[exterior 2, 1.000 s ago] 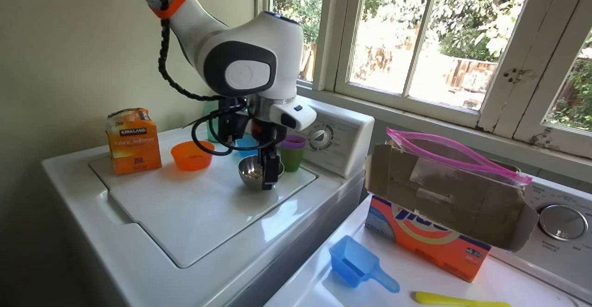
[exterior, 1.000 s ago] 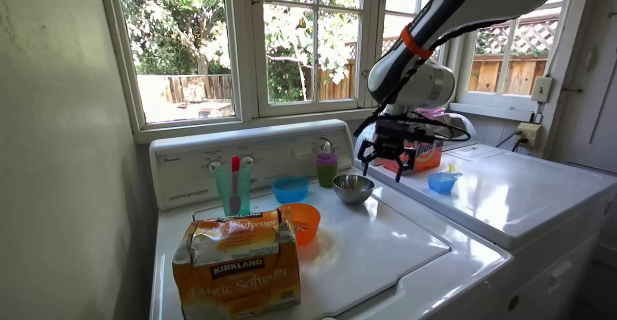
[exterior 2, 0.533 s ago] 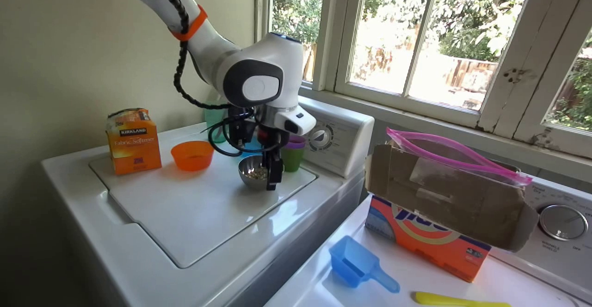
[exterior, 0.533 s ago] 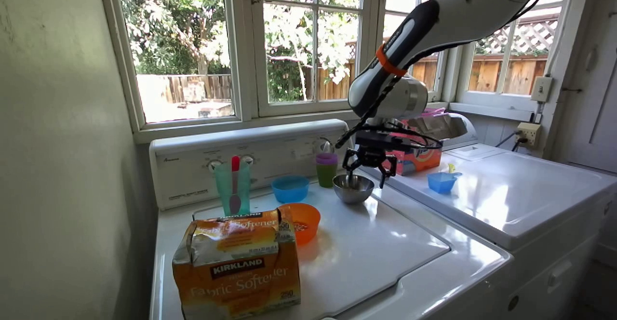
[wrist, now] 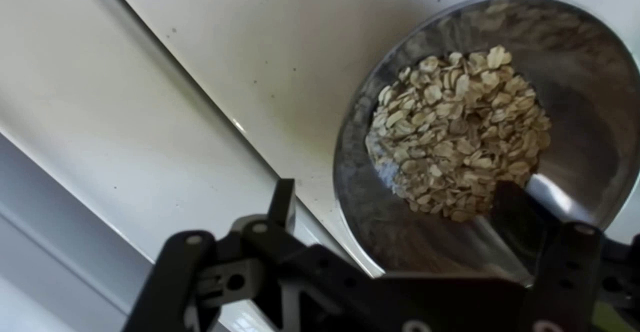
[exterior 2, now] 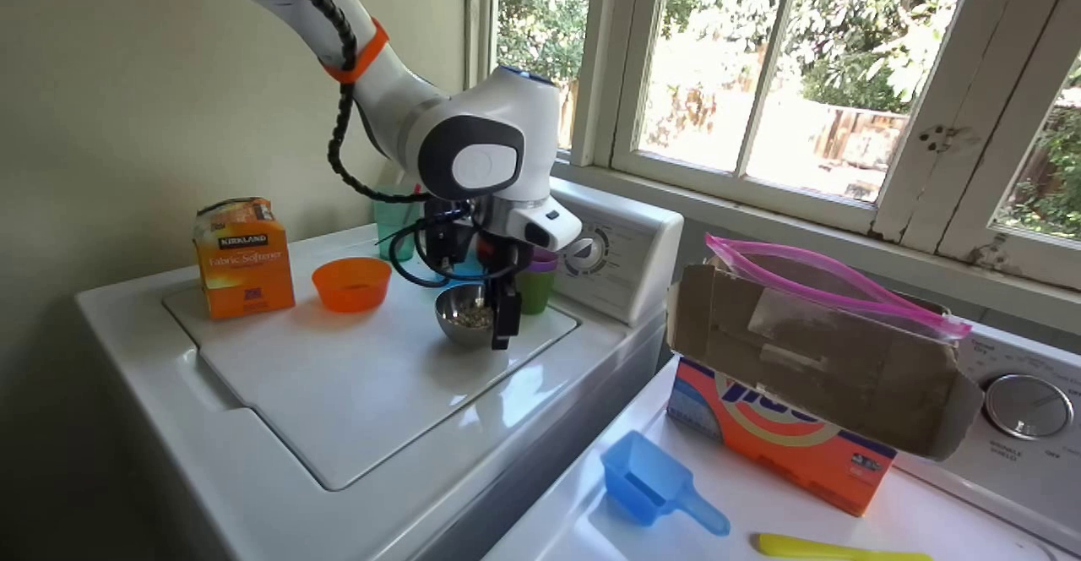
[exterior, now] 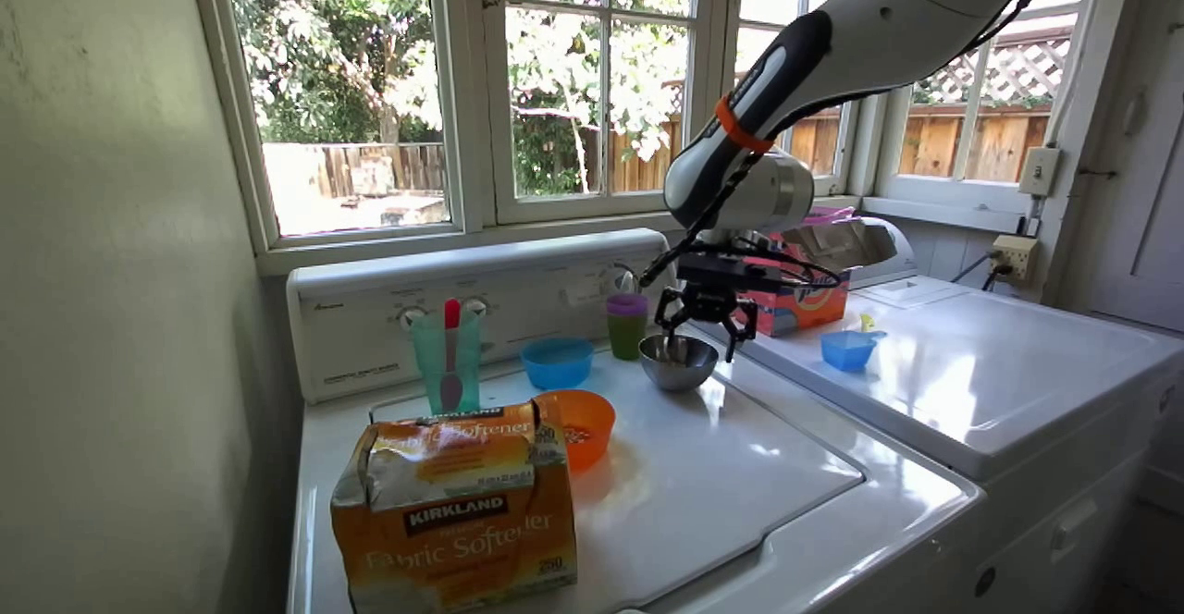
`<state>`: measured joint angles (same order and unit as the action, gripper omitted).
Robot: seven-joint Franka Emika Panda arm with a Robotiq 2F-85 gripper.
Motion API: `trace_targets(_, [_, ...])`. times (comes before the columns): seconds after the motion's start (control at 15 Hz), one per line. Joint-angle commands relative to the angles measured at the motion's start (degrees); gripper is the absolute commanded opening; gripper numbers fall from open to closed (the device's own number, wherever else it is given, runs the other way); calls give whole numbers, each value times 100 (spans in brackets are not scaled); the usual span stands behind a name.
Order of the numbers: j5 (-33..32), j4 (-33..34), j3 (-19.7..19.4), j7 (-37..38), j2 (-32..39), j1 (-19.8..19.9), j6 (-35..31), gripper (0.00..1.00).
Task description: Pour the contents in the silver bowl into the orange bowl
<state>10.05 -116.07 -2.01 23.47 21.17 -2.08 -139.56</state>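
Right up front in an exterior view is the softener box (exterior: 453,521), sitting on the white washer (exterior: 721,494) and covering part of the orange bowl (exterior: 594,452) just behind it, though you can make out some bits (exterior: 575,435) inside. Bit farther back, the silver bowl (exterior: 678,375) sits upright on the washer too, with the gripper (exterior: 700,352) pointing down at it. Fingers (wrist: 284,204) are spread wide and not gripping anything: one's on the inside of the rim, the other's outside, and honestly I can't tell if either touches metal. The wrist view is where you properly see the oats (wrist: 460,132) heaped in there. Roughly level with that is the blue bowl (exterior: 557,366), partly blocked by the arm (exterior 2: 532,126) in an exterior view. Then the green and purple cups (exterior: 627,332), and the window (exterior: 601,87) way at the back.
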Motion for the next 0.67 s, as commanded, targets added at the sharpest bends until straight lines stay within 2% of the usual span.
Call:
trace_targets(0.0, [3,-230,16,-180,-200,19,324,97])
trace_targets(0.07, [-1,-295,16,-215,-245,20,347,91])
trace_targets(0.2, [19,-418,13,-310,-325,50,350,85])
trace_targets(0.27, [25,-474,9,-345,-357,62,317,74])
trace_targets(0.4, [32,-572,7,-416,-433,83,242,81])
trace_targets(0.6, [18,-652,1,-460,-546,96,206,82])
